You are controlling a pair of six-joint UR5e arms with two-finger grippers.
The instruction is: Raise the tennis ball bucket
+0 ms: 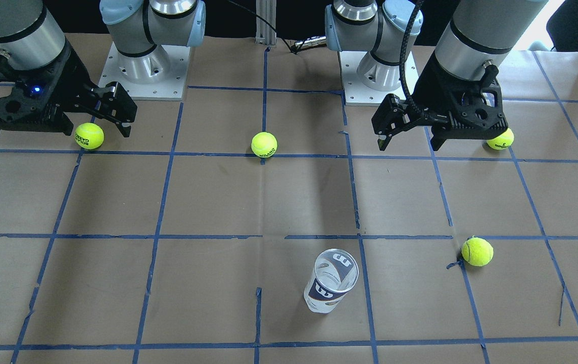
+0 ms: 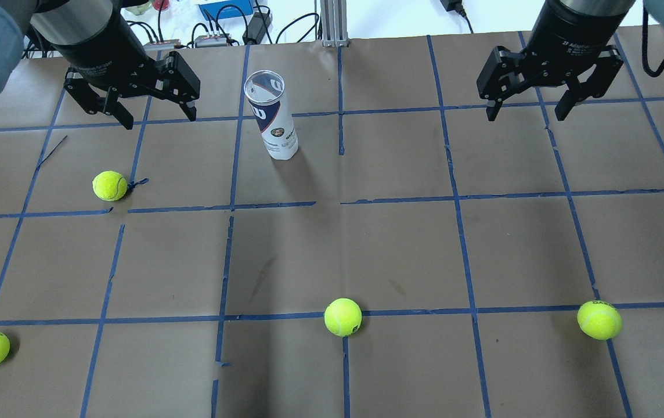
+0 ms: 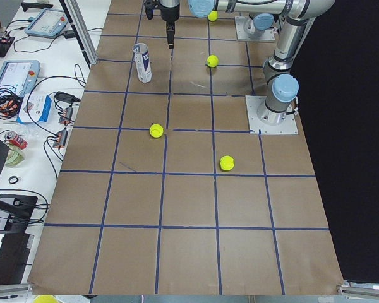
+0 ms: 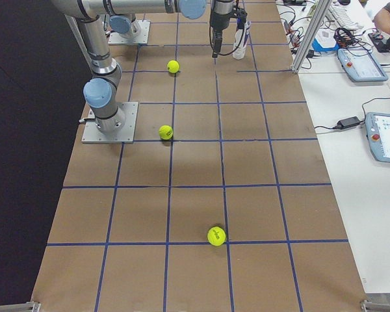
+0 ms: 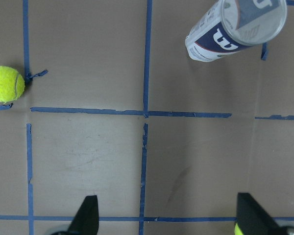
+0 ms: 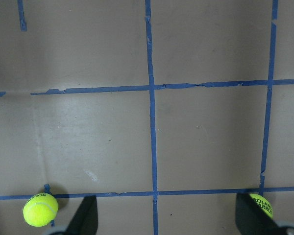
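Tennis ball bucket: top rim cut by the upper edge, left wrist view; label's small print unreadable.
Left gripper: fingertips only, lower edge.
Half-hidden tennis ball: well apart from bucket, toward robot base; largely behind left gripper.
Right gripper: fingertips only, lower edge.
Lettered tennis ball: partly behind one right finger.

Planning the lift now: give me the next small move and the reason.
Probably move the open left gripper sideways toward the can. The can stands upright and untouched, nearer this gripper than the right gripper. In the left wrist view it sits off at the upper right, not between the fingers, so it likely needs centring before any descent.
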